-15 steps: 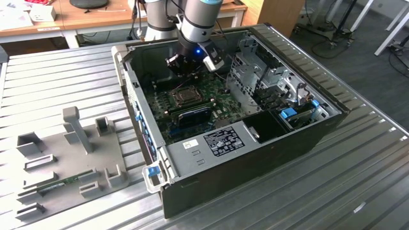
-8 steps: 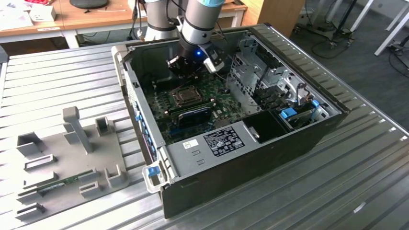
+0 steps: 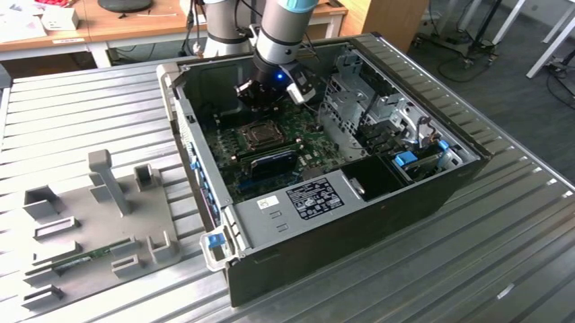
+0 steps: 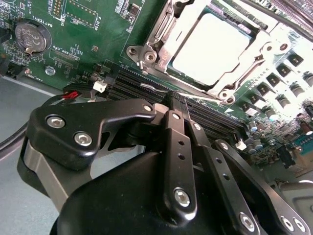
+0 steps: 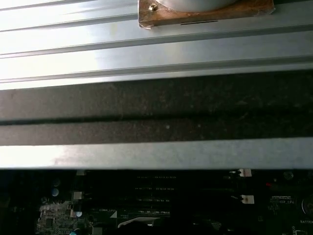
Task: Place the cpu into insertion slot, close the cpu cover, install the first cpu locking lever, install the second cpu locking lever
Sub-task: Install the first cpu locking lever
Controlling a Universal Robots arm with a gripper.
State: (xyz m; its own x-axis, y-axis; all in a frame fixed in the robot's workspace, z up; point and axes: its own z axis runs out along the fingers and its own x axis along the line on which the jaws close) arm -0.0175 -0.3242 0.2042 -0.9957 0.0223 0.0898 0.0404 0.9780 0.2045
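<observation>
Inside one open computer case (image 3: 449, 182), one pincer (image 4: 176, 105) pressed together beside one covered cpu (image 4: 210, 44).

cpu (image 4: 211, 46) seated in insertion slot (image 3: 260, 135); cpu cover (image 4: 168, 36) closed

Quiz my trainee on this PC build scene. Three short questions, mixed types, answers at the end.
1. True or false: the cpu lies outside the computer case, on the grey table.
2. The cpu cover is: A) lowered around the cpu, B) standing upright, C) removed.
3. Fill in: in the exterior view, the pincer hangs above the ___-coloured circuit board.

Key: 1 false; 2 A; 3 green.
</observation>
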